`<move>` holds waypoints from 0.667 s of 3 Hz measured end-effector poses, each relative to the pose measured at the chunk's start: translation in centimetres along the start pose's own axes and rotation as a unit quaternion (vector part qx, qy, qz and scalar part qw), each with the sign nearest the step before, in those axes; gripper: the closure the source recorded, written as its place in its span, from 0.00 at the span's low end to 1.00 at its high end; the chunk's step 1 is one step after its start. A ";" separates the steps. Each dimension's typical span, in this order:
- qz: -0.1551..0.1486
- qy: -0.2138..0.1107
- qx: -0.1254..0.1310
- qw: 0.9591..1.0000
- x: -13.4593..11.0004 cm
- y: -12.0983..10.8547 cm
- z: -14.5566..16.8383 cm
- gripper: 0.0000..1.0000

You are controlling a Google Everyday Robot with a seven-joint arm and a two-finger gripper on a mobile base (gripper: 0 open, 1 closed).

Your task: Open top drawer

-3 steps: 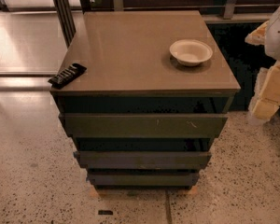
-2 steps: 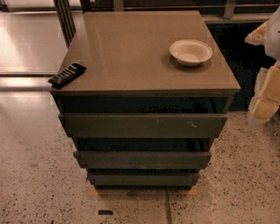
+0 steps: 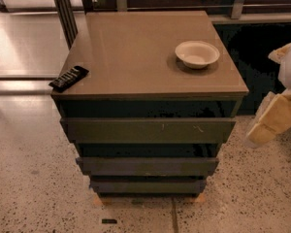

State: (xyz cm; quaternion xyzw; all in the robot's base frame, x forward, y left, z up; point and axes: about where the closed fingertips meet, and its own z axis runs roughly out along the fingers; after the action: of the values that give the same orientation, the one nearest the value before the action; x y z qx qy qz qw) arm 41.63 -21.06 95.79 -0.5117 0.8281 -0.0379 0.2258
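Terrazzo floor, pale and speckled (image 3: 29,198), fills the foreground, with a small dark scrap (image 3: 109,221) lying on it just ahead of the cabinet. Up from there we meet the lowest narrow dark drawer front (image 3: 148,186), then the slightly wider dark drawer front (image 3: 145,166) above it. And here is the one that matters: the top drawer (image 3: 145,130), the widest grey-olive handleless panel, sitting directly under a dark recess below the table's edge, with pale scratches (image 3: 198,128) showing toward its right end.

Off at the right edge of the view, level with that panel and well apart from it, hangs the cream-coloured pincer (image 3: 274,120), touching nothing. It is released.

On top, the glossy brown table (image 3: 136,52) carries a flat black remote control (image 3: 69,77) overhanging the near left corner, and further back on the right a shallow off-white round bowl (image 3: 197,54). Behind it all stands a dark metal post (image 3: 63,8).
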 end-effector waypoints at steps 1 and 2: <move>0.074 -0.029 -0.011 0.997 1.8 3.2 4.5 0.00; 0.097 -0.049 0.003 0.994 2.2 3.4 6.9 0.13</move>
State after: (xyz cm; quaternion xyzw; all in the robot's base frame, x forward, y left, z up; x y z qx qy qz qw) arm 40.78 -20.20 87.86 -0.4298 0.8614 0.0069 0.2706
